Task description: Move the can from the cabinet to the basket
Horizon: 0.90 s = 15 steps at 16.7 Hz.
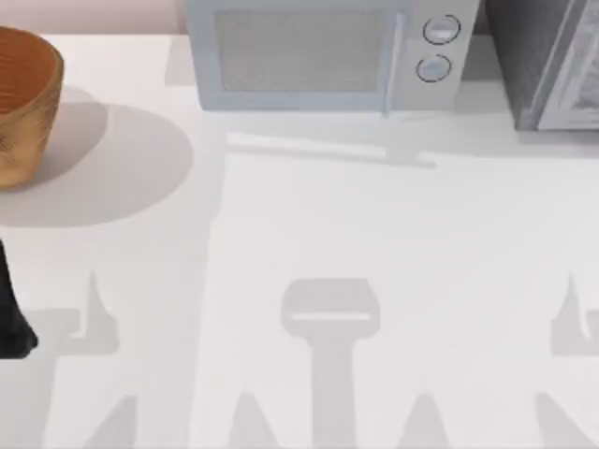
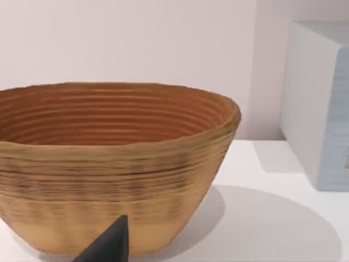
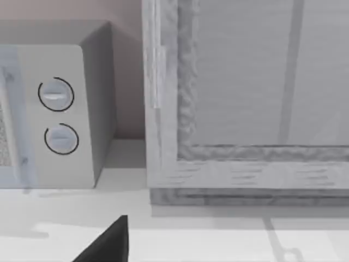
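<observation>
1. The table (image 1: 309,243), a flat white surface, bears everything else. Grey shadows of the two arms fall across it on the near side of the microwave (image 1: 323,56).
2. The wall (image 2: 125,43), plain and pale pink, rises behind the microwave.
3. The cabinet (image 1: 552,65) stands just to the right of the microwave at the table's far right. Its dark grey speckled side faces the microwave. In the right wrist view its pale framed front panel (image 3: 256,76) sits flat within its frame. Where the can lies cannot be told from these views.
4. The microwave is light grey, and its two round knobs (image 1: 437,47) sit one above the other at its cabinet end.
5. The basket (image 1: 23,94) stands well to the left of the microwave at the table's far left. It is upright, round and orange-brown. In the left wrist view its ribbed inner wall (image 2: 114,114) is seen, while the near rim hides its floor.
6. The left gripper (image 2: 109,246) hangs near the basket's outer wall, far left of the microwave. Whether it is released or clenched cannot be told.
7. The right gripper (image 3: 109,243) sits low in front of the gap between microwave and cabinet. Its state likewise cannot be told.
</observation>
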Available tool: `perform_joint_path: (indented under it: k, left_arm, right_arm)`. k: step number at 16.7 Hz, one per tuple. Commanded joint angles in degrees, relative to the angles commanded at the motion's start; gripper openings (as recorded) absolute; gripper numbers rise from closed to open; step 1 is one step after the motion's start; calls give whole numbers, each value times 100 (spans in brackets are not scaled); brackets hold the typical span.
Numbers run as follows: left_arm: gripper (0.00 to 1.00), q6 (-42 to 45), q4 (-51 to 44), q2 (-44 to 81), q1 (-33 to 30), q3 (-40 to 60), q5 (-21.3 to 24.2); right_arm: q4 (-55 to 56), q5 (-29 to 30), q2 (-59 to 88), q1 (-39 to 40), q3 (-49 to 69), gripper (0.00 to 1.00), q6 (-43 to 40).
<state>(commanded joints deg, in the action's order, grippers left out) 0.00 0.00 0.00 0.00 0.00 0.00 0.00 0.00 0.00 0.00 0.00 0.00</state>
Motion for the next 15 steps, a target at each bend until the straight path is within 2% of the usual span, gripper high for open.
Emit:
perform_joint_path:
  k: [4, 7, 15]
  left_arm:
    - [100, 0, 0, 0, 0, 0, 0]
    - [100, 0, 0, 0, 0, 0, 0]
    - [100, 0, 0, 0, 0, 0, 0]
  right_arm:
    - [-33, 24, 155, 28, 181, 100, 3]
    - [-181, 114, 740, 121, 908, 100, 10]
    - [-1138, 558, 3711, 519, 4777, 100, 48]
